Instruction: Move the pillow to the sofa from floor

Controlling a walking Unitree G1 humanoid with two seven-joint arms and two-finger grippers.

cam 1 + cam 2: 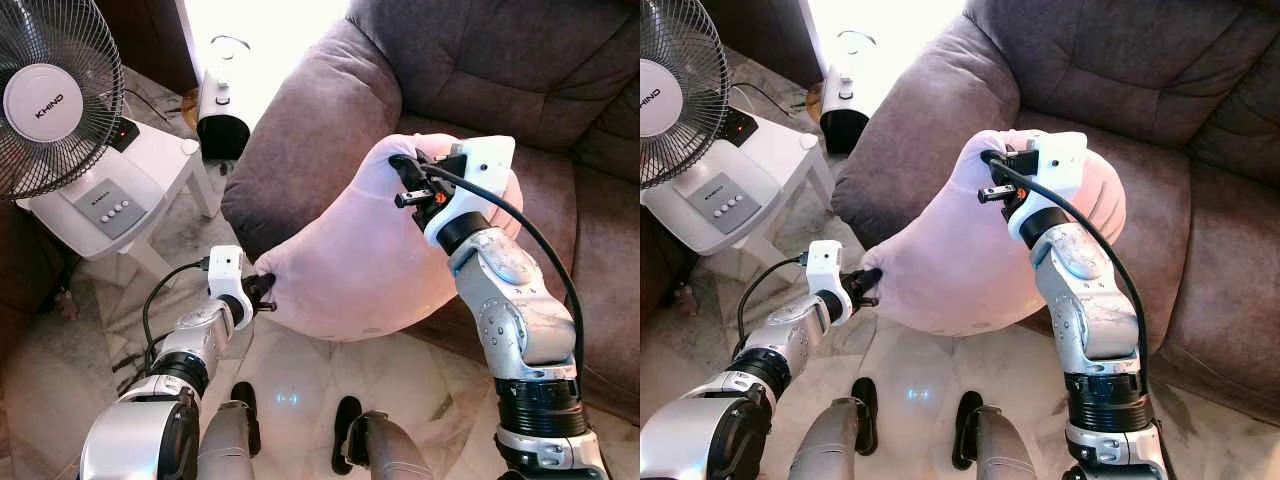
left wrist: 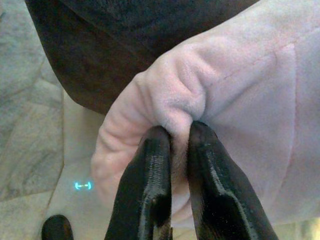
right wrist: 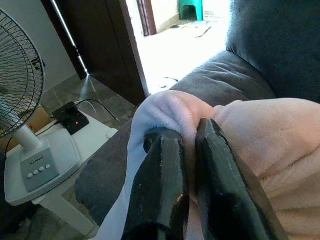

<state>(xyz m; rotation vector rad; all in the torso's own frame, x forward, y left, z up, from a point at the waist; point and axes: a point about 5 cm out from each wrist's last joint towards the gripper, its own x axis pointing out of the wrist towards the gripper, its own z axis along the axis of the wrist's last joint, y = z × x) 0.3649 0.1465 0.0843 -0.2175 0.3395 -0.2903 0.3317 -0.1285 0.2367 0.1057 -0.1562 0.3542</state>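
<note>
The big pink pillow (image 1: pixel 350 260) is up off the floor, held in the air by both arms. It hangs in front of the brown sofa (image 1: pixel 480 90), right by the sofa's fat arm and the front edge of the seat; its top part lies over the seat edge, but I cannot tell if it rests there. The left gripper (image 2: pixel 179 131) pinches the low corner of the pillow, and its two black fingers (image 2: pixel 150 175) squeeze a fold of the soft cloth between them. The right gripper (image 3: pixel 192 131) pinches the top of the pillow the same way, with a bump of cloth caught between its fingers. A white fan (image 1: pixel 50 95) stands on a small white table (image 1: pixel 160 165) on the robot's left. The floor (image 1: pixel 290 385) below is shiny stone.
</note>
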